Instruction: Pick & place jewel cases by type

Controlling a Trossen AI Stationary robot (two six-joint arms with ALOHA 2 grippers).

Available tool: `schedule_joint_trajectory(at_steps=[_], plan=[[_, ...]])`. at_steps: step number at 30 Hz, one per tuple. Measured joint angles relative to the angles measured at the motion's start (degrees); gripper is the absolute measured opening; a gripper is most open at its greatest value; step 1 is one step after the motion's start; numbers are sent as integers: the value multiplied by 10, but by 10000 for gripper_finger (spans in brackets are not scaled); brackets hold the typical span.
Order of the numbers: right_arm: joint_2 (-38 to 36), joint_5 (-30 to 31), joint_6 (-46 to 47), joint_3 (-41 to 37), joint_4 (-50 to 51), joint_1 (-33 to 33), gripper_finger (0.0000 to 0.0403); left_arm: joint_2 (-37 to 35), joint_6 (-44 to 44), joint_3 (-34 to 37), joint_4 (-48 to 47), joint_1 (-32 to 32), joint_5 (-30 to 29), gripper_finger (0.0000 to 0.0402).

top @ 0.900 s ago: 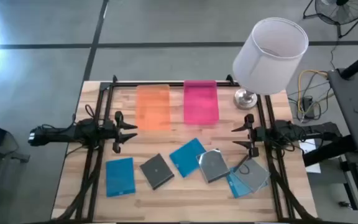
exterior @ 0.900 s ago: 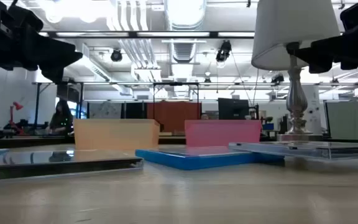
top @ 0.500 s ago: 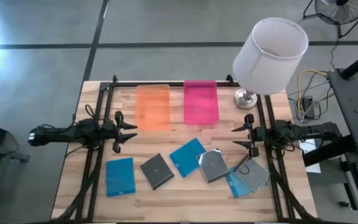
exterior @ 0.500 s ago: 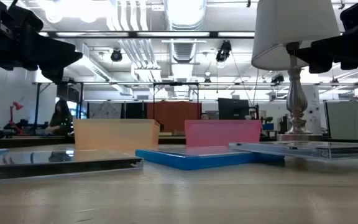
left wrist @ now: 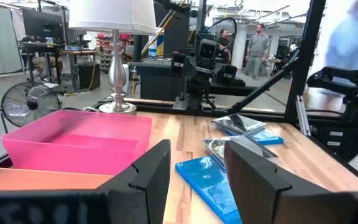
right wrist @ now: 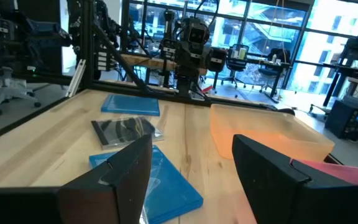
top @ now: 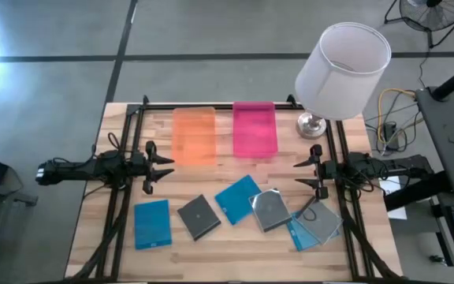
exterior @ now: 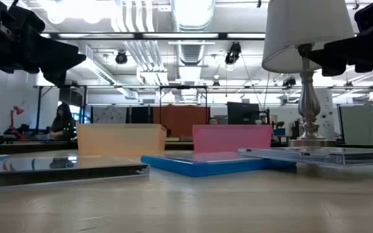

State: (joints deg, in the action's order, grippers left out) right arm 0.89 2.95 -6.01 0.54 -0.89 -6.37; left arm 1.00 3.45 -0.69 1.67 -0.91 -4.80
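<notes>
Several jewel cases lie flat along the table's near half: a blue one (top: 152, 223) at the left, a grey one (top: 199, 216), a blue one (top: 238, 199), a grey/clear one (top: 270, 210) overlapping it, and a blue and clear pair (top: 315, 225) at the right. My left gripper (top: 160, 166) hovers open over the table's left side, behind the left blue case. My right gripper (top: 306, 173) hovers open over the right side, behind the right-hand pile. Neither touches a case.
A translucent orange tray (top: 193, 136) and a pink tray (top: 254, 130) stand side by side at the far middle. A lamp with a white shade (top: 342, 60) stands at the far right corner. Black frame rails (top: 120, 197) run along both sides. People show in the room beyond.
</notes>
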Motion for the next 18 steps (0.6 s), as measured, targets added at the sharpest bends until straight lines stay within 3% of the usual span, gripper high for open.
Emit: schedule_joint_trajectory(at_steps=[18], plan=[[0,4,0,0,-2,0,219,0,0,0,0,0,0,135]])
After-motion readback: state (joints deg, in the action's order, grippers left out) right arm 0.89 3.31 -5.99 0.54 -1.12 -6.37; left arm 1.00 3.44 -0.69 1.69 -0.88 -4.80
